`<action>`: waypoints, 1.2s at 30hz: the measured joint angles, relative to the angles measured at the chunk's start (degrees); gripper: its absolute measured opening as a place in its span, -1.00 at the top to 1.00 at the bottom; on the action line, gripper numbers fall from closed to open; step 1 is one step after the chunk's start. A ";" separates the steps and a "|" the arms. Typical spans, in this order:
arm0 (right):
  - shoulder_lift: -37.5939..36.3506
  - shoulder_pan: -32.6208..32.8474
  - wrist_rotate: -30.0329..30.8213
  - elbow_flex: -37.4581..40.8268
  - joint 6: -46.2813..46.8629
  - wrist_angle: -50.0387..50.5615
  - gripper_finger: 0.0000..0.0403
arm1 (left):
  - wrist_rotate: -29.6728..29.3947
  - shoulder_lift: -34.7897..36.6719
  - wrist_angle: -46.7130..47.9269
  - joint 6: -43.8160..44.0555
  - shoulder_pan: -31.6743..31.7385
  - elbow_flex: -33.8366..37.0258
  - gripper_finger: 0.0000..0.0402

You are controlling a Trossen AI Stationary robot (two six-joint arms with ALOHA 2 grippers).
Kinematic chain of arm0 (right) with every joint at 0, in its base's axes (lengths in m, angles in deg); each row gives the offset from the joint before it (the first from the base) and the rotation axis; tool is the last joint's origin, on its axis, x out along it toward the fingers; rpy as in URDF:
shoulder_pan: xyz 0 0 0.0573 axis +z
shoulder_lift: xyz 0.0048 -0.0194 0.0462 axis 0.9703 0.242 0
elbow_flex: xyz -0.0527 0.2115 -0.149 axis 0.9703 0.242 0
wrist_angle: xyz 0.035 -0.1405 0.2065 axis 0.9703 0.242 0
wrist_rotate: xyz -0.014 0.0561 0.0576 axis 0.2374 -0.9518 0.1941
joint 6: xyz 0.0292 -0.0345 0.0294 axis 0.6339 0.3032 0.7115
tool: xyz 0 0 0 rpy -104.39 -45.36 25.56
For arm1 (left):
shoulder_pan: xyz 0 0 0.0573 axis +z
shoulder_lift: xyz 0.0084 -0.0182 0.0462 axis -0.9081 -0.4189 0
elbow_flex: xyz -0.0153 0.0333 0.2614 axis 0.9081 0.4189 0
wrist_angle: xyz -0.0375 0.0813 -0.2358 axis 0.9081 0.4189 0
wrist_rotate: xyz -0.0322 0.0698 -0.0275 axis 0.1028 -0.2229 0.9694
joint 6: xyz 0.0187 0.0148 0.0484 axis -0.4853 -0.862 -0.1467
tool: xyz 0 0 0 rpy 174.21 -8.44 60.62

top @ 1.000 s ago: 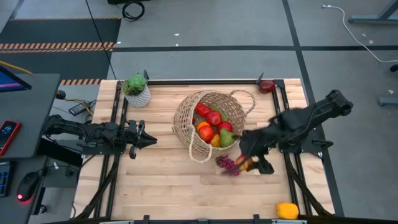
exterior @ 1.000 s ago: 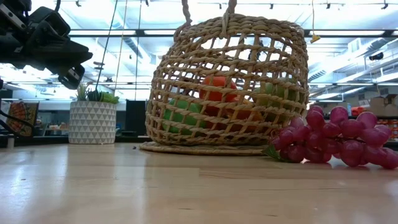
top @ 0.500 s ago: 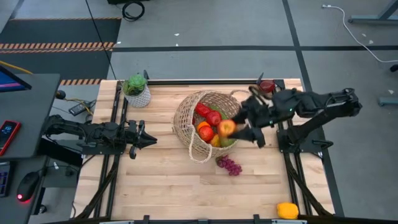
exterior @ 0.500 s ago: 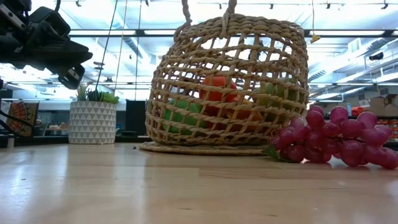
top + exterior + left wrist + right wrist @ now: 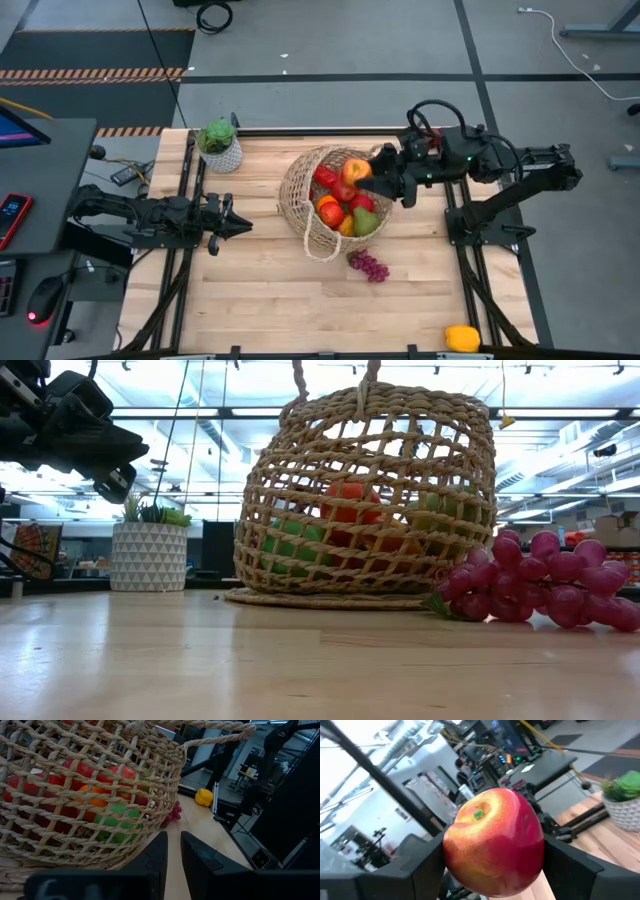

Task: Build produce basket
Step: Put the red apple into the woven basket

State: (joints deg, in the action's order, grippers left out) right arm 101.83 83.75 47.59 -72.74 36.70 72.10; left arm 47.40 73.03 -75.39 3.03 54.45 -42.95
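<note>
Mostly done: basket (image 5: 330, 200) holds most produce.
Right gripper (image 5: 372, 175): clamps apple (image 5: 356, 170) over rim.
Left gripper (image 5: 238, 226): shut, empty, idle at 9 o'clock.
Left out: grapes (image 5: 368, 266) at 5, yellow pepper (image 5: 462, 338).

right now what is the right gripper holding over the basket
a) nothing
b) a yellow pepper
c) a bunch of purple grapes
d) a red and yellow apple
d: the right gripper is shut on the red and yellow apple above the basket, while the grapes and the yellow pepper lie on the table.
</note>
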 joint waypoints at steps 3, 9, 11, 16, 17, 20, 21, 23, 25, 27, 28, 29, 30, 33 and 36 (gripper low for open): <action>0.00 -0.07 1.04 0.00 1.46 1.28 -0.47 | -0.02 0.00 0.00 0.00 0.00 0.00 0.70; 0.02 -0.11 1.04 0.00 3.23 2.23 -0.47 | -0.02 0.00 0.00 -0.02 0.00 -0.01 0.69; 0.01 -0.33 1.15 0.00 2.48 2.25 -0.47 | -0.02 0.00 0.00 -0.02 0.00 0.00 0.70; 0.02 -1.52 1.84 0.00 -2.26 2.23 -0.47 | -0.01 0.00 0.00 -0.01 0.00 0.00 0.72; 0.02 -1.68 2.32 0.00 -4.26 2.23 -0.47 | -0.02 0.00 0.00 0.00 0.00 0.00 0.72; 0.02 -2.08 3.91 0.00 -15.21 2.19 -0.47 | -0.01 0.00 0.00 0.00 0.00 0.00 0.71; 0.02 -2.16 4.29 0.00 -20.60 2.20 -0.47 | 0.00 0.00 0.00 -0.02 0.00 0.00 0.70; 0.02 -2.28 5.06 0.00 -32.37 2.23 -0.47 | -0.02 0.00 0.00 0.00 0.00 0.00 0.69; 0.02 -2.36 6.22 0.00 -44.25 2.38 -0.47 | -0.02 0.00 0.00 -0.02 0.00 0.00 0.69; 0.02 -2.88 8.36 0.00 -54.51 2.62 -0.47 | 0.00 0.00 0.00 -0.01 0.00 0.00 0.69; 0.02 -3.17 9.57 0.00 -58.86 2.59 -0.47 | -0.02 0.00 0.00 -0.02 0.00 0.00 0.69; 0.02 -3.53 10.73 0.00 -62.72 2.45 -0.47 | -0.02 0.00 0.00 -0.01 0.00 0.00 0.69; 0.02 -3.87 12.00 0.00 -65.95 2.11 -0.47 | -0.01 0.00 0.00 0.00 0.00 0.00 0.70; 0.02 -4.31 15.89 0.00 -73.80 0.28 -0.47 | -0.01 0.00 0.00 0.00 0.00 0.00 0.71; 0.25 -4.26 19.56 0.00 -82.01 -0.02 -0.47 | -0.02 0.00 0.00 0.00 0.00 0.00 0.71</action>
State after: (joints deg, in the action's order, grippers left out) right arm 102.08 79.49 67.15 -72.74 -45.31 72.08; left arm 47.38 73.03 -75.39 3.03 54.45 -42.96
